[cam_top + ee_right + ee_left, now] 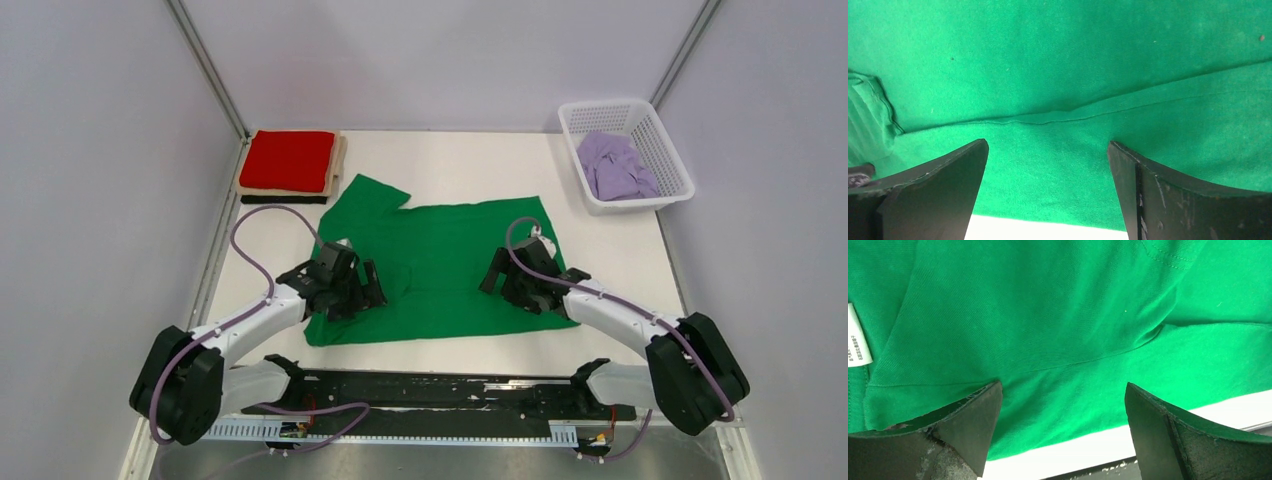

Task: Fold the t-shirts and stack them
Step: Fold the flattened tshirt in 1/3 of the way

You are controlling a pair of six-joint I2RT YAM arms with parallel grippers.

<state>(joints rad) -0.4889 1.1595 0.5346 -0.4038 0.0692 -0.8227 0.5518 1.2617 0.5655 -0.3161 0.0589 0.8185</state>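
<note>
Red t-shirt (291, 160): we see it folded square on top of a stack in the far left corner of the surface (480, 160).
Beige t-shirt (339, 165): it lies directly under the red one, and only its right edge shows.
Black t-shirt (283, 199): it is at the bottom of the stack, showing as a dark strip along the near side.
Left gripper (372, 286): we find it low over the left part of the green cloth with its jaws spread wide and nothing between them. We cannot tell whether the tips touch the cloth.
White neck tag (858, 337): it sits at the left edge of the left wrist view, on the green cloth.
Green t-shirt (440, 265): it lies flat in the middle of the surface, between the two arms, with one sleeve pointing toward the stack. A crease line crosses the cloth just beyond each pair of jaws.
Right gripper (497, 273): it is low over the right part of the green cloth, jaws wide apart and holding nothing.
Basket (671, 150): white lattice, in the far right corner.
Lilac t-shirt (615, 166): we see it crumpled inside the basket.
</note>
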